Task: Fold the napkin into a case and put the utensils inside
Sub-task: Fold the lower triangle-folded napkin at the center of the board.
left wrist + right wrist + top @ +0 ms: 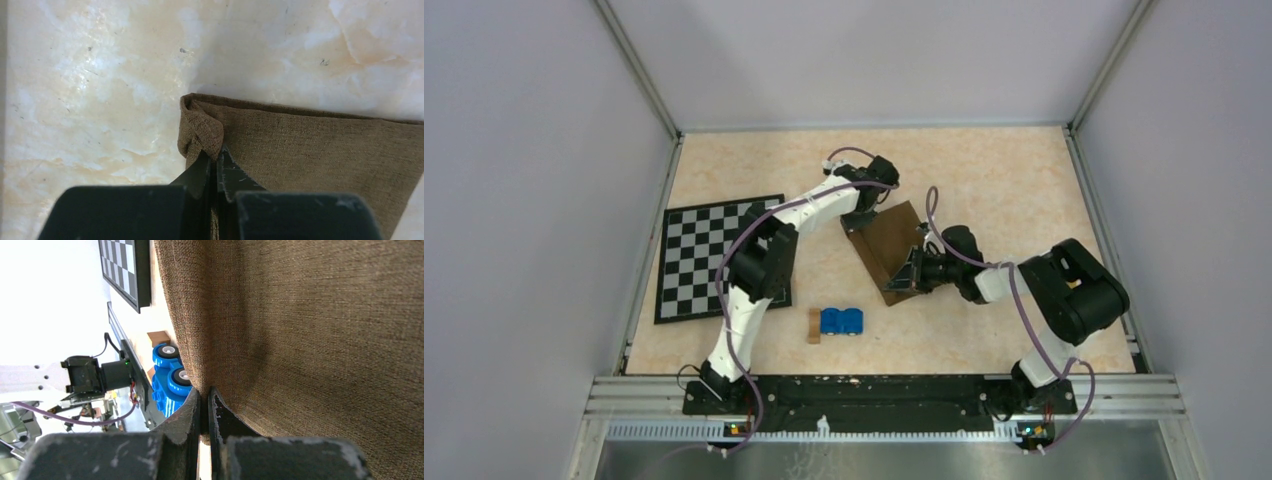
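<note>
Two grippers are pinching the napkin (pixel 886 245) in the middle of the table (pixel 994 170), its long axis running diagonally from far left to near right. The left gripper (pixel 216 156) is clamping a bunched far corner, a curl only its wrist view is showing. The right gripper (pixel 204 394) is clamping the near edge, with a blue toy car (pixel 170 375) and a wooden block (pixel 159 337) showing beyond.

I see the napkin (pixel 889 245) as plain dark brown with a fine weave. At nine o'clock from it, the mat (pixel 714 255) is black-and-white checkered. The toy car (pixel 841 321) is bright blue, the block (pixel 814 325) tan, the table (pixel 1004 180) marbled cream.
</note>
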Motion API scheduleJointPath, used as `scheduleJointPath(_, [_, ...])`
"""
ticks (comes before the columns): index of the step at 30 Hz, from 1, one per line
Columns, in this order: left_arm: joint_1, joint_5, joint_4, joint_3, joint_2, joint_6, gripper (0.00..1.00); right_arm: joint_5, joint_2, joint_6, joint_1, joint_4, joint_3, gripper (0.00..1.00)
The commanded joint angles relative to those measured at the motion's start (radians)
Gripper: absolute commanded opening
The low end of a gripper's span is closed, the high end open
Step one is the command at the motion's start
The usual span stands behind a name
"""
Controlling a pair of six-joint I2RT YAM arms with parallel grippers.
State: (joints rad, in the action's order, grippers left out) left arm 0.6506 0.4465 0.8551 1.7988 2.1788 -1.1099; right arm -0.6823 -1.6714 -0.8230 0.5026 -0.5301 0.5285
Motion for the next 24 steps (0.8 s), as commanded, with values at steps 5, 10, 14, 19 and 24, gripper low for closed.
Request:
scheduleJointPath(5, [0.048,0.202,0.230,0.275,0.147,-0.074,0.00,-0.033,0.026,0.092,-0.024,0.081,-0.039,0.00])
scheduleJointPath(10, [0.057,0.193,0.188,0.278,0.157,-0.039,0.00,0.045,0.104,0.201,-0.026,0.186,-0.021,0.12])
scheduleJointPath(14, [0.059,0.167,0.155,0.274,0.166,-0.019,0.00,0.131,0.180,0.250,-0.026,0.190,-0.020,0.38])
scheduleJointPath(19, [0.061,0.146,0.122,0.254,0.154,0.016,0.00,0.219,0.209,0.288,-0.024,0.134,0.002,0.56])
scheduleJointPath(24, [0.062,0.136,0.114,0.240,0.140,0.038,0.00,0.246,0.172,0.313,-0.008,0.035,0.041,0.75])
